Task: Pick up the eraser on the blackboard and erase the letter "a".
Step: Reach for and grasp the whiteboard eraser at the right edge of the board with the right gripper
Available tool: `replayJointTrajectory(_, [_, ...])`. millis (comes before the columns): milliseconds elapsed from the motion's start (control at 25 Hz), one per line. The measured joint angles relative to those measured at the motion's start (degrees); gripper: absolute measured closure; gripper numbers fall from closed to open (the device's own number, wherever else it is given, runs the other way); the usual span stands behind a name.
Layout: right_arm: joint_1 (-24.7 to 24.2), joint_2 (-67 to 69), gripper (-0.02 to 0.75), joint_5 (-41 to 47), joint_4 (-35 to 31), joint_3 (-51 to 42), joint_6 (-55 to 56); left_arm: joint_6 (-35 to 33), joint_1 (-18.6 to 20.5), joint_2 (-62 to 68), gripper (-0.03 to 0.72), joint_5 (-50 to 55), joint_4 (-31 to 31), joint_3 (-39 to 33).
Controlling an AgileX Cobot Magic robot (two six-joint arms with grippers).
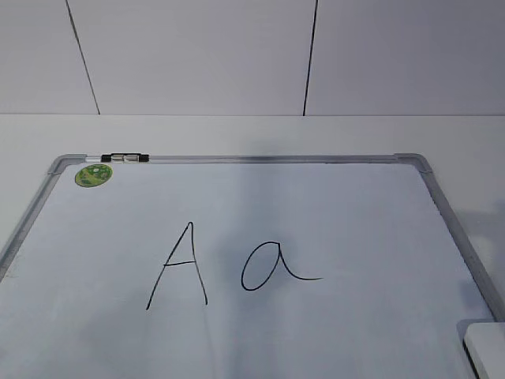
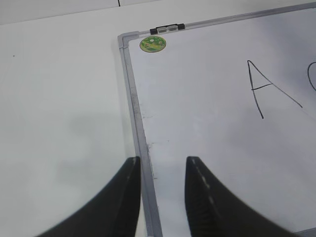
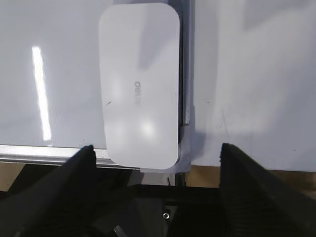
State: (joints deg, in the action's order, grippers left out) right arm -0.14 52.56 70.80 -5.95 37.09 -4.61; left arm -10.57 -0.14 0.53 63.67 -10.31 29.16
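While the eraser (image 3: 139,86) lies untouched at the near right corner of the board (image 1: 237,332), the right gripper (image 3: 155,153) hangs just above and behind it with its fingers (image 3: 69,168) spread wide and holding nothing. In the right wrist view the eraser sits between the two fingers but a little farther out than the tips, so the hand must, I think, go forward and down before it can close. The long axis of the eraser runs away from this gripper, along the right frame of the board, and its short width lies across the opening, which suits the grasp well.

At the left edge of the board, the left gripper (image 2: 163,168) is partly open and empty, with one finger on each side of the frame. It is well apart from the eraser, so the right arm is clearly the nearer one.

In the middle of the board, the letter "a" (image 1: 272,267) is whole, just right of the capital "A" (image 1: 180,264) and to the far left of the eraser (image 1: 485,347).
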Motion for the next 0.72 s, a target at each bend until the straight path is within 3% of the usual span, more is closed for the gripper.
replayJointTrajectory(400, [1.37,4.12,0.145,-1.38,0.27,0.00,1.36,0.00,0.00,0.00,0.453,0.00,0.00,0.00])
replayJointTrajectory(720, [6.25,7.98,0.145,-5.13,0.65,0.00,5.19,0.00,0.00,0.00,0.453,0.00,0.00,0.00])
